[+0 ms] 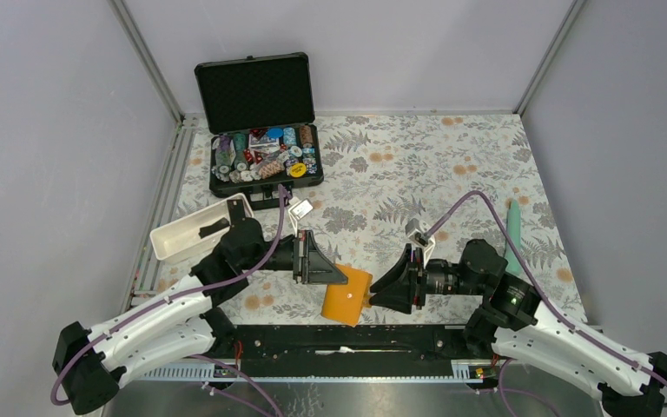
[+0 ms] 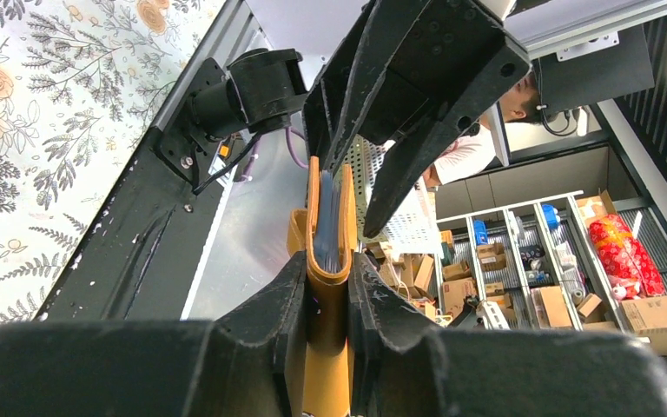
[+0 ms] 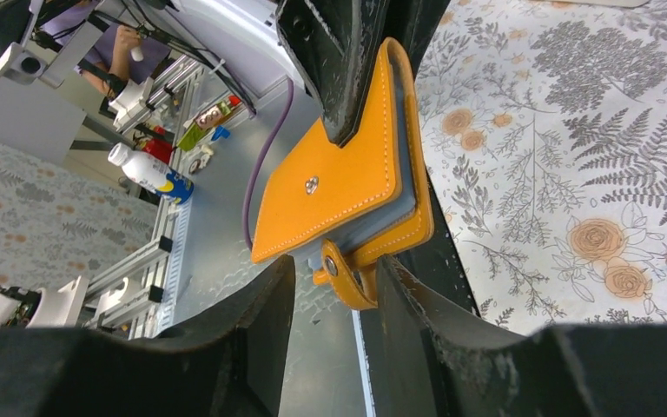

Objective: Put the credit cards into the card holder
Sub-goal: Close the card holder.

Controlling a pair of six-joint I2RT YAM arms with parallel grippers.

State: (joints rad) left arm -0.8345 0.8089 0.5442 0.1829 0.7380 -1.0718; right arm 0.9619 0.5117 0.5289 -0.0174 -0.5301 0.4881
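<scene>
Right, left claw [image 2: 326, 274] is clamped on the card holder [image 1: 347, 295] and holds it flat, with the free end toward the right claw [image 3: 334, 261]. The right claw's jaws stand apart. The snap tab [image 3: 347, 291] sits in the gap between them, with no pinch that I can see. My call: close on the tab alone, not the cover, then peel gently. Both forearms are held up, wrists level, claws nose to nose.
</scene>
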